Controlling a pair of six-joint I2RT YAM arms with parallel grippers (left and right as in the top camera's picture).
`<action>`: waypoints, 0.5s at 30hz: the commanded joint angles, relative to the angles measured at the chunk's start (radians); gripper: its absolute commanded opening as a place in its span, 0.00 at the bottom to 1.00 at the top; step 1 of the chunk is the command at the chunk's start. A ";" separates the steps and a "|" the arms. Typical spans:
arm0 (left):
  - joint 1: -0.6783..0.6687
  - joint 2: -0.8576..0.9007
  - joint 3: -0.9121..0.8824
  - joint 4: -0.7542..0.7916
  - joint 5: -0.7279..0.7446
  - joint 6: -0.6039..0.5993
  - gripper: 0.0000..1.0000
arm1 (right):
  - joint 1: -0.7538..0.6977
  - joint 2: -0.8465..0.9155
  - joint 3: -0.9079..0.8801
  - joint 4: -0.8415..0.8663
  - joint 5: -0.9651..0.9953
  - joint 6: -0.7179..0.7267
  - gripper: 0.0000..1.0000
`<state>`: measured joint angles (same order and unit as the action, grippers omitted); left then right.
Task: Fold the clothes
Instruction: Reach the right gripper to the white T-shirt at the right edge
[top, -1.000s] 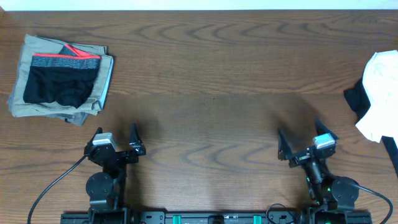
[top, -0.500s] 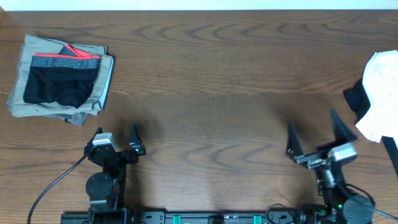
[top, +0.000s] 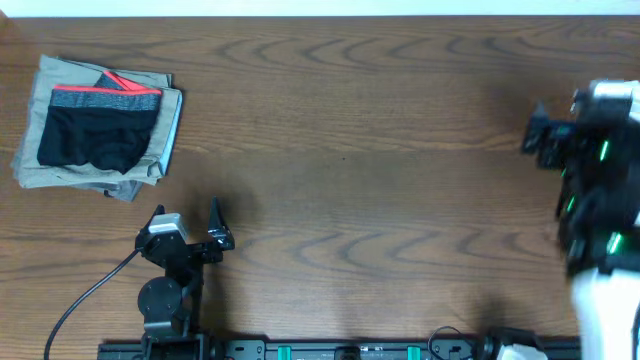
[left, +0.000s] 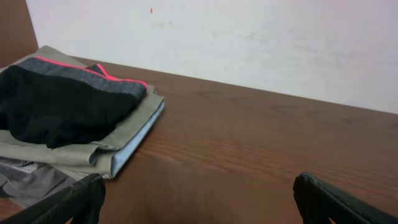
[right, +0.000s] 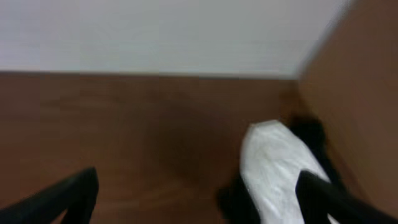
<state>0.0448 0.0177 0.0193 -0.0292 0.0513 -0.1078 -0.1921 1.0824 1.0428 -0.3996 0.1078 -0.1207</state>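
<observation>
The left gripper (top: 187, 212) sits low over the near edge of the wooden table (top: 350, 120), close to its base. Its two dark fingers are spread wide with nothing between them. A black cable (top: 80, 300) curves away from the base to the left. In the left wrist view both fingers (left: 78, 200) stand at the bottom corners, far apart, with only bare wood between them.

On the right, the right arm (top: 590, 170) stretches along the table's right edge. It is motion-blurred in the overhead view, with green lights on its body. The right gripper (right: 198, 177) is also spread wide, its fingertips at opposite bottom corners of the wrist view, clamped on nothing.

Ahead of it, a little right of the middle, lies the white T-shirt (right: 273, 168), bunched into a wrinkled heap near the table's right edge. A black garment (right: 308, 129) touches it, showing behind the heap and again at its near left side. The right finger is well above the cloth. In the overhead view the arm covers this pile.

Farther off, at the table's far left, khaki-grey folded pieces (top: 165, 140) lie stacked flat. Black shorts (top: 95, 140) lie on top, their red-and-grey waistband (top: 105, 99) toward the far side. The stack is well apart from the left gripper. Beyond the far edge stands a plain white wall (left: 249, 37).
</observation>
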 joint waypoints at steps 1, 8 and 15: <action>0.005 0.000 -0.015 -0.039 -0.015 0.002 0.98 | -0.118 0.213 0.216 -0.101 0.032 -0.024 0.99; 0.005 0.000 -0.015 -0.039 -0.015 0.002 0.98 | -0.221 0.534 0.422 -0.232 -0.020 -0.024 0.99; 0.005 0.000 -0.015 -0.039 -0.015 0.002 0.98 | -0.267 0.657 0.422 -0.134 0.029 -0.027 0.97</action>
<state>0.0448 0.0185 0.0204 -0.0311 0.0513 -0.1081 -0.4198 1.6913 1.4391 -0.5774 0.1062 -0.1368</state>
